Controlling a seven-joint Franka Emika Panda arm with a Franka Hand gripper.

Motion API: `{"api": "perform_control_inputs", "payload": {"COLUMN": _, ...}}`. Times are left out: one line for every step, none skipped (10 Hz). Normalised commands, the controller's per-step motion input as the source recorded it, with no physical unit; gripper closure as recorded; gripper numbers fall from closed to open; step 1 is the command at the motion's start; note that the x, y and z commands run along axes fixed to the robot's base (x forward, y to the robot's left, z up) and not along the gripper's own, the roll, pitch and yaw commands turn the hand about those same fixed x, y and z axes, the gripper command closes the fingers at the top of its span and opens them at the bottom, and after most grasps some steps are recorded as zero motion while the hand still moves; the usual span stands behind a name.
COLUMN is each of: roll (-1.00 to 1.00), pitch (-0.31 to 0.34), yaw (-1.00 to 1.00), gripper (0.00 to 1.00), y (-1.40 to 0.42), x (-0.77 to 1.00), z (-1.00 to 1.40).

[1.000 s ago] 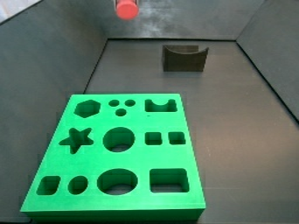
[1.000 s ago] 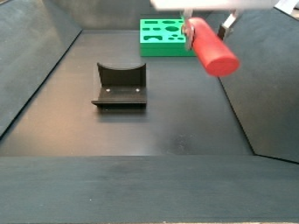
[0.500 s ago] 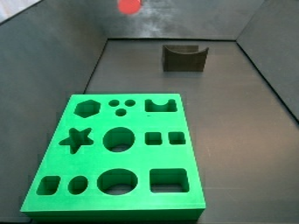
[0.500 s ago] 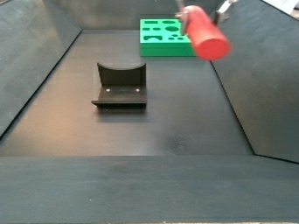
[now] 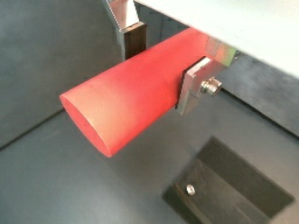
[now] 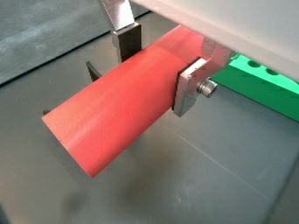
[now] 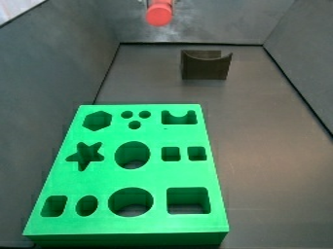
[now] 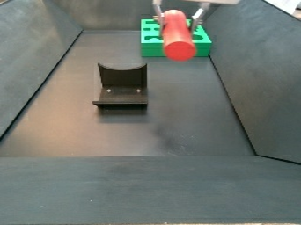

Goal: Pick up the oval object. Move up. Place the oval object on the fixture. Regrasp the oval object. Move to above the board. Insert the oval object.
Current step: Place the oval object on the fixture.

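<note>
Gripper clamps oval object, high up; looks like carry step, fixture below, lower next.

The gripper holds the oval object seemingly between fixture and board.

Enclosure floor: dark grey, matte, flat, seen in both side views. Faint pale scuffs mark it in a side view.

Side walls: dark panels slope outward from the floor, one at 9 o'clock and one at 3 o'clock.

Rear wall: at 12 o'clock, lighter grey, carrying a soft, blurred sheen.

Front ledge: a dark band runs across at 6 o'clock.

Lighting: even and diffuse, with no hard shadows noted.
</note>
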Motion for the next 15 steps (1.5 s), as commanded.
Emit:
{"api": "perform_control_inputs", "payload": {"roll": -0.13, "pitch": -0.009, "yaw": -0.02, "gripper": 1.00, "y": -0.17, "x": 1.00, "z": -0.13}}
{"api": "perform_control_inputs", "payload": {"roll": -0.12, "pitch": -0.002, "yaw": -0.01, "gripper": 1.00, "y": -0.15, "x": 1.00, "z": -0.13}}
{"api": "perform_control_inputs", "payload": {"roll": -0.11, "pitch": 0.004, "yaw": 0.00, "gripper": 1.00, "y": -0.12, "x": 1.00, "z": -0.12}}
{"api": "perform_control_inputs", "payload": {"roll": -0.11, "pitch": 0.009, "yaw": 0.00, "gripper": 1.00, "y": -0.11, "x": 1.00, "z": -0.11}}
{"api": "perform_control_inputs", "payload": {"roll": -0.11, "pitch": 0.019, "yaw": 0.01, "gripper": 1.00, "y": -0.09, "x": 1.00, "z": -0.10}}
{"api": "perform_control_inputs", "payload": {"roll": -0.11, "pitch": 0.029, "yaw": 0.01, "gripper": 1.00, "y": -0.08, "x": 1.00, "z": -0.08}}
{"api": "perform_control_inputs", "payload": {"roll": -0.11, "pitch": 0.043, "yaw": 0.01, "gripper": 1.00, "y": -0.05, "x": 1.00, "z": -0.07}}
{"api": "perform_control_inputs", "payload": {"roll": -1.00, "pitch": 0.079, "yaw": 0.04, "gripper": 1.00, "y": 0.24, "x": 1.00, "z": 0.52}}
{"api": "perform_control_inputs", "payload": {"roll": -1.00, "pitch": 0.090, "yaw": 0.03, "gripper": 1.00, "y": 0.27, "x": 0.89, "z": 0.54}}
{"api": "perform_control_inputs", "payload": {"roll": -1.00, "pitch": 0.108, "yaw": 0.01, "gripper": 1.00, "y": 0.21, "x": 0.75, "z": 0.38}}
{"api": "perform_control_inputs", "payload": {"roll": -1.00, "pitch": 0.113, "yaw": 0.00, "gripper": 1.00, "y": 0.11, "x": 0.58, "z": 0.13}}
{"api": "perform_control_inputs", "payload": {"roll": -1.00, "pitch": 0.114, "yaw": -0.01, "gripper": 1.00, "y": 0.09, "x": 0.53, "z": 0.06}}
{"api": "perform_control_inputs", "payload": {"roll": -1.00, "pitch": 0.128, "yaw": -0.02, "gripper": 1.00, "y": 0.07, "x": 0.43, "z": 0.04}}
{"api": "perform_control_inputs", "payload": {"roll": -1.00, "pitch": 0.144, "yaw": -0.04, "gripper": 1.00, "y": 0.06, "x": 0.35, "z": 0.03}}
{"api": "perform_control_inputs", "payload": {"roll": -1.00, "pitch": 0.156, "yaw": -0.06, "gripper": 1.00, "y": 0.05, "x": 0.26, "z": 0.00}}
